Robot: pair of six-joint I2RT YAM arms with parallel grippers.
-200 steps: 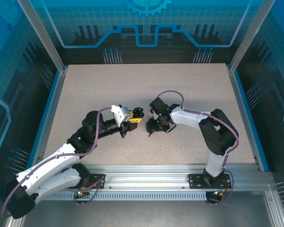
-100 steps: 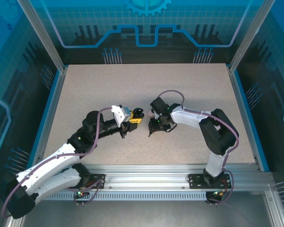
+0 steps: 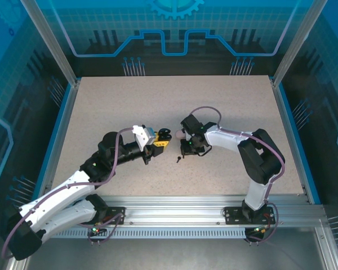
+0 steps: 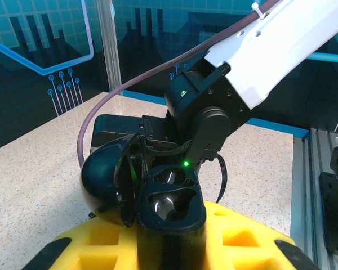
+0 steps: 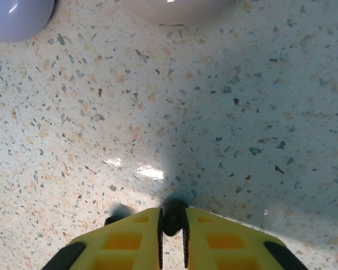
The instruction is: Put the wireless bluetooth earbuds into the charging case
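My left gripper (image 4: 169, 247) is shut on the black charging case (image 4: 170, 199), holding it upright with its lid swung open to the left and both sockets bare. From above, that case (image 3: 165, 134) sits at the tip of the left gripper (image 3: 159, 142). My right gripper (image 5: 173, 236) points down at the tabletop, its yellow fingers (image 5: 129, 244) slightly open around a small black earbud (image 5: 173, 216). A second black earbud (image 5: 117, 212) lies on the table just left of those fingers, half hidden. From above, the right gripper (image 3: 183, 151) is right of the case.
A lavender round case (image 5: 11, 17) and a pale pink round case (image 5: 174, 7) lie on the speckled table (image 5: 242, 112) beyond the right gripper. The pink case (image 3: 181, 134) sits between the two grippers. Blue walls and metal rails frame the table.
The right gripper's jaws have narrowed from half open around the black earbud. The left arm and the case have stayed still.
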